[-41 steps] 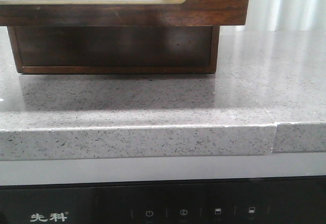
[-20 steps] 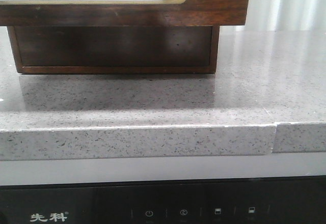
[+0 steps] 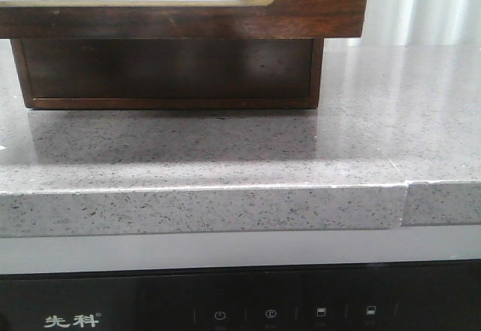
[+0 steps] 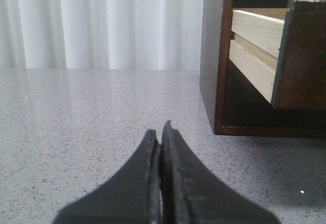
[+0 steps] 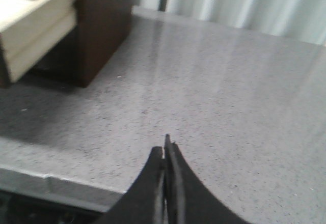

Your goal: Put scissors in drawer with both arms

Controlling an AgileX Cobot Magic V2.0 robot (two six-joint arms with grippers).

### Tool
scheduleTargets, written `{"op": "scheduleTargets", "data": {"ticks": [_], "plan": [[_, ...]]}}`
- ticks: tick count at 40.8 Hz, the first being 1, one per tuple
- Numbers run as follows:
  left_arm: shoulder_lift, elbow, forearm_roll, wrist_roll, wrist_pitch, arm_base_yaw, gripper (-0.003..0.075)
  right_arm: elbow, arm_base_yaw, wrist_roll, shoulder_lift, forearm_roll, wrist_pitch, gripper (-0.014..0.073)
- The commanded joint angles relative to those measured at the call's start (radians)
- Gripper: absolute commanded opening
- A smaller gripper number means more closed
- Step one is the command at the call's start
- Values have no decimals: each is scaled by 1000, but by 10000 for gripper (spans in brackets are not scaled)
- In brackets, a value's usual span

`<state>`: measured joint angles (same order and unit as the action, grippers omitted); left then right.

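Observation:
The drawer (image 3: 316,0) stands pulled out of its dark wooden cabinet (image 3: 165,71) and overhangs the counter in the front view, its finger notch showing a pale inside. In the left wrist view its light wood side (image 4: 254,40) and dark front (image 4: 303,56) stick out of the cabinet. My left gripper (image 4: 160,132) is shut and empty, low over the counter beside the cabinet. My right gripper (image 5: 164,150) is also shut and empty, near the counter's front edge, off to the side of the drawer (image 5: 35,25). The scissors are out of view. Neither arm appears in the front view.
The speckled grey stone counter (image 3: 225,150) has a seam in its front edge (image 3: 406,203). Below it sits a black appliance panel (image 3: 240,312). White curtains (image 4: 102,20) hang behind the counter.

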<state>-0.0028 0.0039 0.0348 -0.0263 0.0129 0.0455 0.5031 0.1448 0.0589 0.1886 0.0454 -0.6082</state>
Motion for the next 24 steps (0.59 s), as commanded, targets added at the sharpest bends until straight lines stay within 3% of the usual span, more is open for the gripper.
{"op": "scheduleTargets", "data": {"ticks": [1, 20, 24], "plan": [[-19, 25, -9, -10, -85, 2, -20, -104, -42, 3, -56, 19, 231, -68], [-19, 25, -9, -10, -85, 2, -20, -530, -116, 3, -217, 17, 669, -68], [-19, 25, -9, -10, -85, 2, -20, -531, -116, 3, -216, 17, 667, -68]]}}
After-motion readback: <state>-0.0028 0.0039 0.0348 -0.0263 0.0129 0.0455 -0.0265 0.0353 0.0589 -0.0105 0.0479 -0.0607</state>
